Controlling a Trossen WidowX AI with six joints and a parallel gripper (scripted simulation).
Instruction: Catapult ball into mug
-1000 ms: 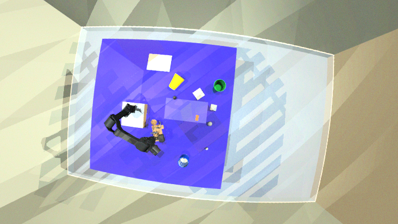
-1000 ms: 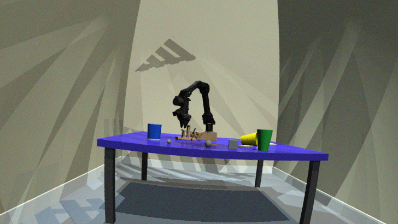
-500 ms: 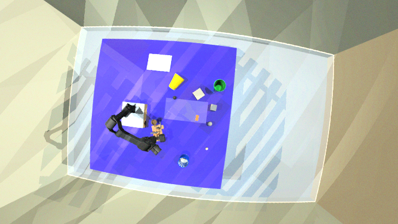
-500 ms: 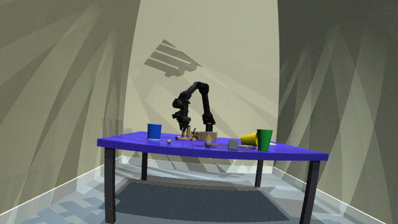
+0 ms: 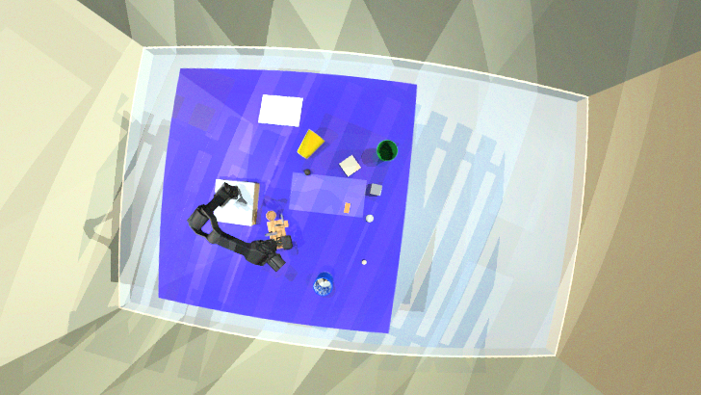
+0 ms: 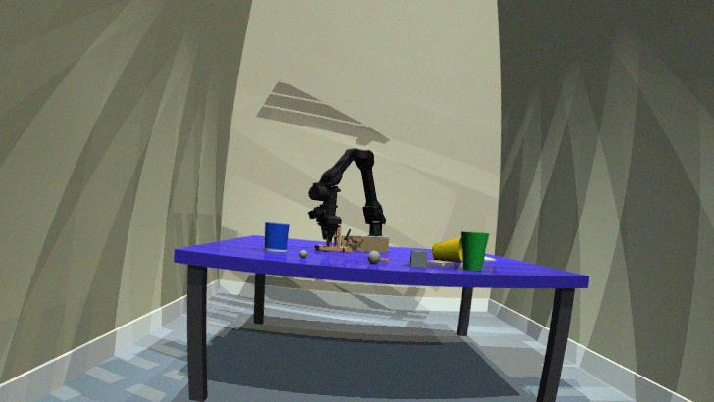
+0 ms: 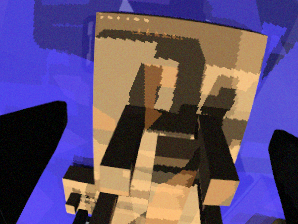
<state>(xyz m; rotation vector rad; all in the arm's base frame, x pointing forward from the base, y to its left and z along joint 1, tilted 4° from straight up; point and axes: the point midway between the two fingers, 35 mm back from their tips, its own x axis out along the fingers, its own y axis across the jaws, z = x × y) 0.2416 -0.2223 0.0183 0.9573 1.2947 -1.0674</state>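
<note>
My hand (image 5: 284, 243) (image 6: 328, 238) (image 7: 172, 125), fingers apart, over one wooden catapult (image 5: 277, 226) (image 6: 333, 248) (image 7: 115, 65), one blue mug (image 5: 323, 284) (image 6: 277, 236) upright on the tabletop (image 5: 220, 289) (image 6: 380, 274) (image 7: 35, 75).

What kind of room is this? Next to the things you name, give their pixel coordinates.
Maybe a robot practice room: a black robot arm (image 5: 216, 236) (image 6: 368, 184) reaches over a purple table (image 5: 220, 294) (image 6: 349, 267), with a toy catapult (image 5: 276, 226) (image 6: 339, 248) (image 7: 115, 75) and a blue mug (image 5: 323, 290) (image 6: 277, 236) on it.

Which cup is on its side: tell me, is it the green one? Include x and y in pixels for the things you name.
No, the green cup (image 5: 386, 150) (image 6: 474, 251) stands upright near the table's edge, while the yellow cup (image 5: 310, 144) (image 6: 447, 249) lies on its side.
</note>
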